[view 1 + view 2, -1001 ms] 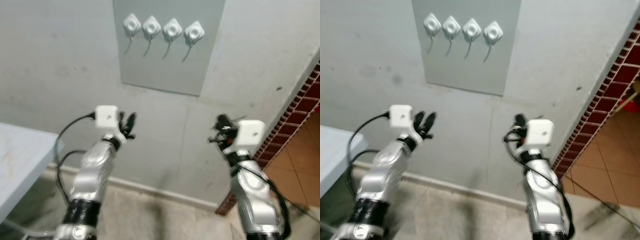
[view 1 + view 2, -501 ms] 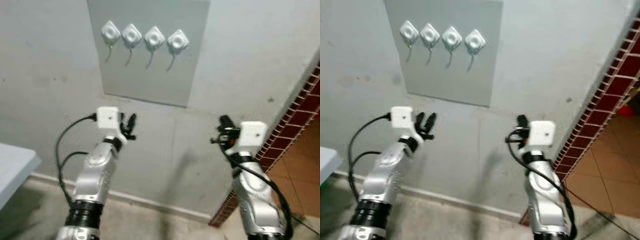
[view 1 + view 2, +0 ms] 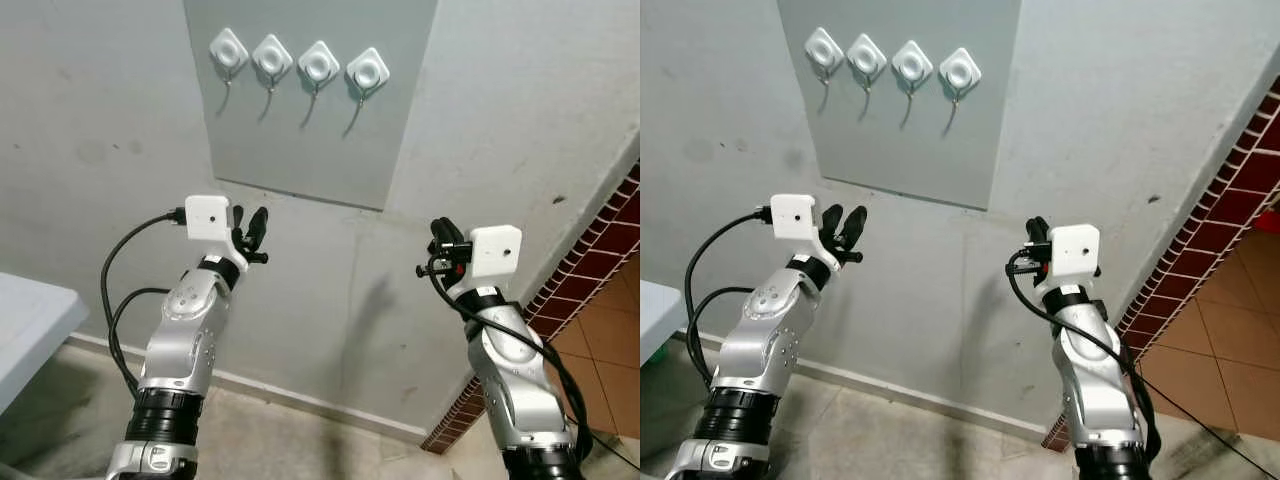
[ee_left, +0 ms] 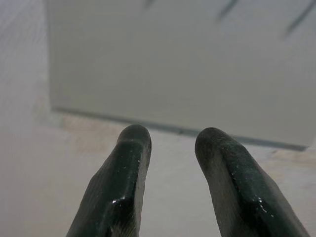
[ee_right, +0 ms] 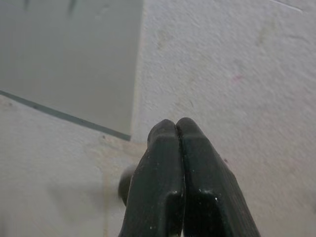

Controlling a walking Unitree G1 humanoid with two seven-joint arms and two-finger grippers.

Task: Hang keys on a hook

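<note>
Wall panel's [image 3: 300, 120] lower edge above both grippers

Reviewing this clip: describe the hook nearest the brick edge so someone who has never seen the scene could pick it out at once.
On the pale wall, a flat grey panel hangs above both raised arms. Four white, diamond-shaped hooks run in a row across its upper part, each with a thin wire prong below. The one wanted is the last hook at the robot's right end, closest to the red brick edge and slightly lower than the other three.

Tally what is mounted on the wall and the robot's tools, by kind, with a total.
White wall hooks: 4
Grey backing panel: 1
Robot tools, left and right: 2
Total: 7
</note>
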